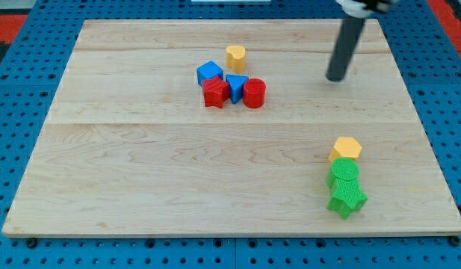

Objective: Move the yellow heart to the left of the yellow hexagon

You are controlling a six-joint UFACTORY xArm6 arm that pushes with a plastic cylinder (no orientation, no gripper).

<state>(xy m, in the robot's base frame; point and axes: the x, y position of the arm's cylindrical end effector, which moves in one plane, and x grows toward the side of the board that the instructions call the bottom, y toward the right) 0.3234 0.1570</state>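
The yellow heart (235, 56) lies near the view's top centre, just above a cluster of blue and red blocks. The yellow hexagon (345, 149) lies at the view's lower right, touching the green blocks below it. My tip (335, 77) rests on the board at the upper right, well to the right of the yellow heart and well above the yellow hexagon, touching no block.
A blue cube (209, 72), a blue triangle (235, 84), a red star (215, 93) and a red cylinder (254, 93) huddle below the heart. A green cylinder (344, 172) and a green star (347, 197) sit below the hexagon, near the board's right edge (428, 142).
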